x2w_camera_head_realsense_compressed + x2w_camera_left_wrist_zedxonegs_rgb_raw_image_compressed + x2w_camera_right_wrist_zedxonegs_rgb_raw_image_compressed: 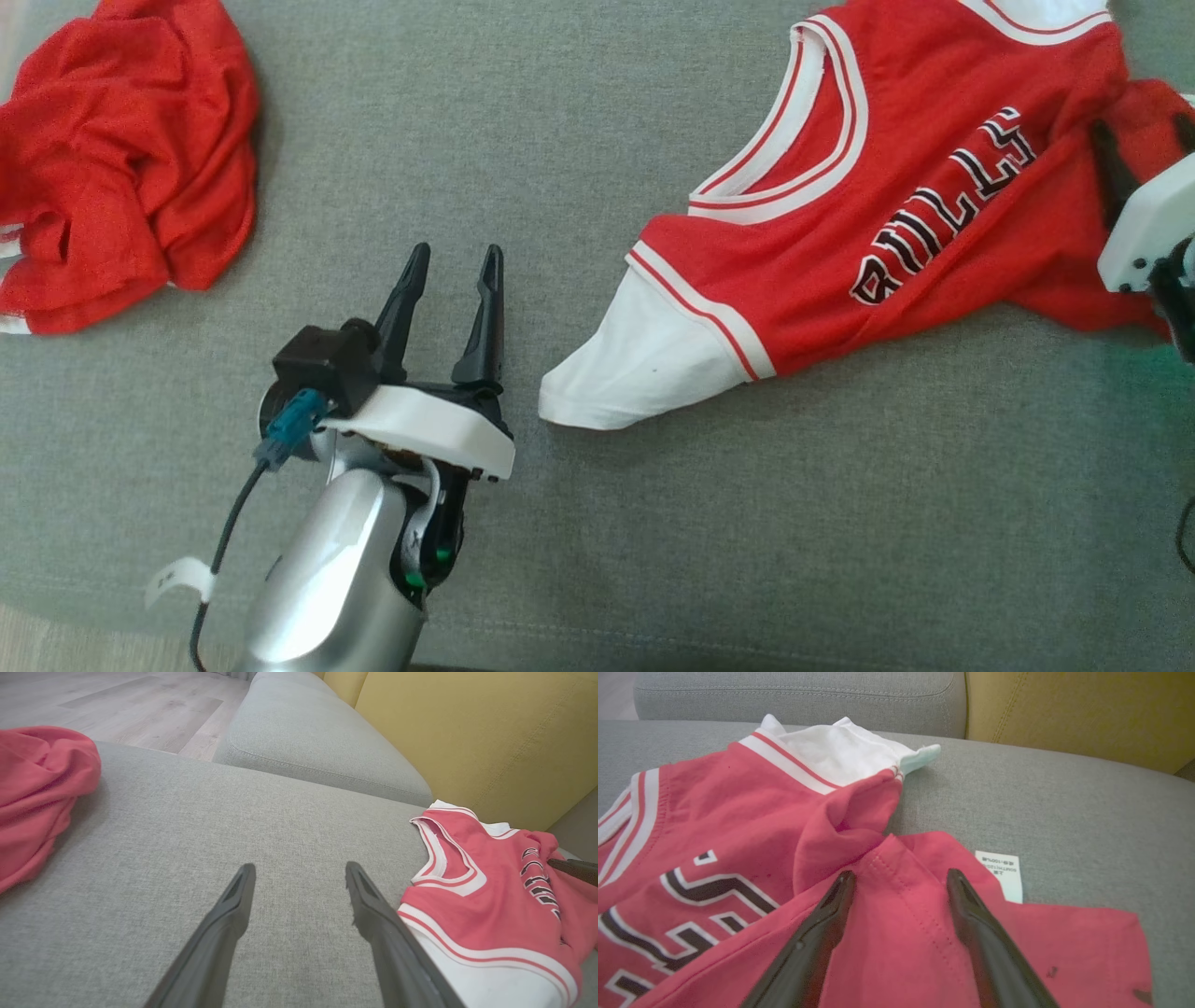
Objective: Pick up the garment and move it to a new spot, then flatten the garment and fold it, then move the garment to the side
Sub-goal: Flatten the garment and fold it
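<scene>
The garment (840, 243) is a red jersey with white sleeves, white-trimmed neck and dark lettering, lying spread but rumpled at the upper right of the grey sofa seat (579, 140). My left gripper (456, 252) is open over bare cushion, just left of the white sleeve (635, 369); in the left wrist view its fingers (300, 868) point past the garment (490, 896). My right gripper (1146, 140) is at the right edge. In the right wrist view its fingers (901, 873) stand open, straddling a raised fold of the garment (738, 812) near the hem.
A second, crumpled red garment (121, 159) lies at the upper left, also at the left of the left wrist view (37, 793). A yellow backrest (467, 732) rises behind the seat, and wood floor (117, 704) lies beyond. A white care label (1001, 875) pokes out from the hem.
</scene>
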